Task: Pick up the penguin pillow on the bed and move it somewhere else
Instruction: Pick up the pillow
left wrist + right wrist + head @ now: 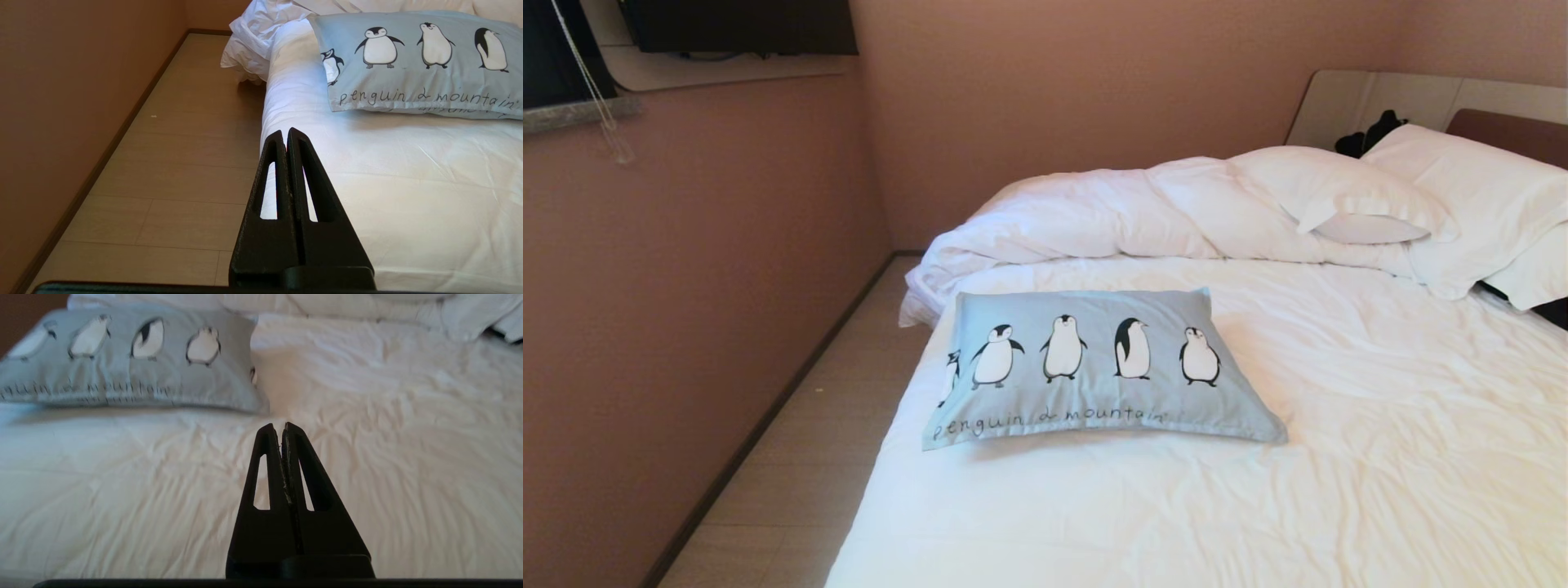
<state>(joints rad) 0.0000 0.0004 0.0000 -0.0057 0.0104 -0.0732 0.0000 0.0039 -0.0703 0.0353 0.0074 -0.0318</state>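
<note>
On bed [1339,457] near left edge — penguin pillow [1094,367]; L claw [286,132] & R claw [277,426] pressed together, empty.

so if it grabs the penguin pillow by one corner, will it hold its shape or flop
Probably flops: the penguin pillow looks soft and puffy with limp fabric corners, so it would likely sag. It seems light for its size, barely denting the bed. Cloth should pinch without slipping.

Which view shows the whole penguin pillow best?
The head view: the entire penguin pillow lies on the bed, all edges visible. The left wrist view crops its far side; the right wrist view shows it blurred and cut off.
</note>
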